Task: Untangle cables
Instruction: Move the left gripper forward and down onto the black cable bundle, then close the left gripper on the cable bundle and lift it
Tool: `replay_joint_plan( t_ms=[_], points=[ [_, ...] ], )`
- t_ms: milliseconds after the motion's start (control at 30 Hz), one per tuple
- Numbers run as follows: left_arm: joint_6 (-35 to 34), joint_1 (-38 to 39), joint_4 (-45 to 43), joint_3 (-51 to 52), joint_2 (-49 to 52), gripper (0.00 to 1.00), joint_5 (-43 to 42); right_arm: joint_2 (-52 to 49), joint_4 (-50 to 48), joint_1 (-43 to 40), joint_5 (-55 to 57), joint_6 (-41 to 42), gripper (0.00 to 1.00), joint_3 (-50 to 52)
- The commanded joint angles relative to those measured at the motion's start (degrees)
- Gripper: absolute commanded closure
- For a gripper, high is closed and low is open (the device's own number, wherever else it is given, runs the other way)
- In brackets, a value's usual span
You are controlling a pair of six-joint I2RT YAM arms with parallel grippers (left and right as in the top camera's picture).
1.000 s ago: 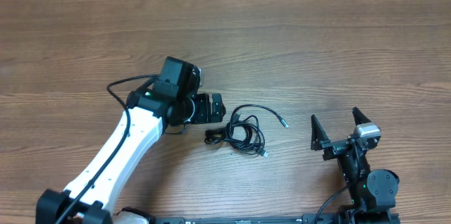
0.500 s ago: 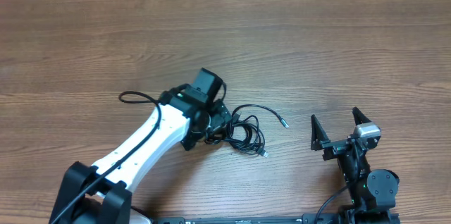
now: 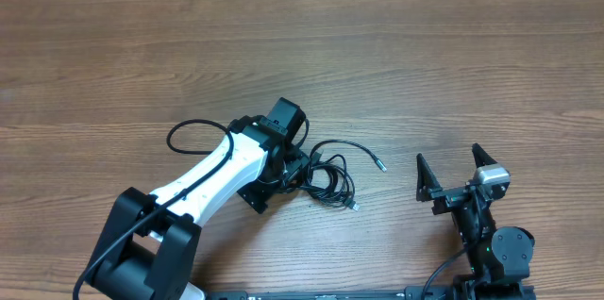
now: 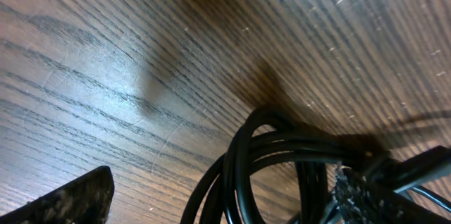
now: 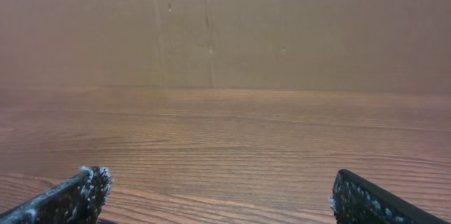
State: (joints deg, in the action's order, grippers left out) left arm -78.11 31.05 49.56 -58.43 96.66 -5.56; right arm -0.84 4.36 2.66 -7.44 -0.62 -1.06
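1. Arms: two, both mine, my left arm [image 3: 203,182] in a white shell and my right arm [image 3: 491,234] in black.
2. Grippers: two, my left gripper [image 3: 291,170] and my right gripper [image 3: 449,158], each with two fingers.
3. Cables [image 3: 326,175]: one tangle of thin black cord; I cannot tell how many separate cords it holds.
4. Plug ends [image 3: 380,163]: two lie clear of the tangle.
5. Table [image 3: 425,55]: one, of wood.

Brown wood-grain table [image 3: 425,55], plain tan wall [image 5: 282,27] behind it, soft even light
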Motion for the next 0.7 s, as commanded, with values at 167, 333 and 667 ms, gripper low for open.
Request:
replay_joint_plan(
  t_ms=[167,333,667],
  points=[
    [-1.6,0.1,0.3,-0.8,2.6,0.00,-1.5,0.7,-0.2,-0.1,0.3,0.2,0.00,0.6],
    [-1.6,0.1,0.8,-0.8,2.6,0.00,-1.5,0.7,-0.2,-0.1,0.3,0.2,0.00,0.6],
    [-1.6,0.1,0.5,-0.8,2.6,0.96,-1.5,0.7,-0.2,-0.1,0.3,0.2,0.00,0.6]
  ],
)
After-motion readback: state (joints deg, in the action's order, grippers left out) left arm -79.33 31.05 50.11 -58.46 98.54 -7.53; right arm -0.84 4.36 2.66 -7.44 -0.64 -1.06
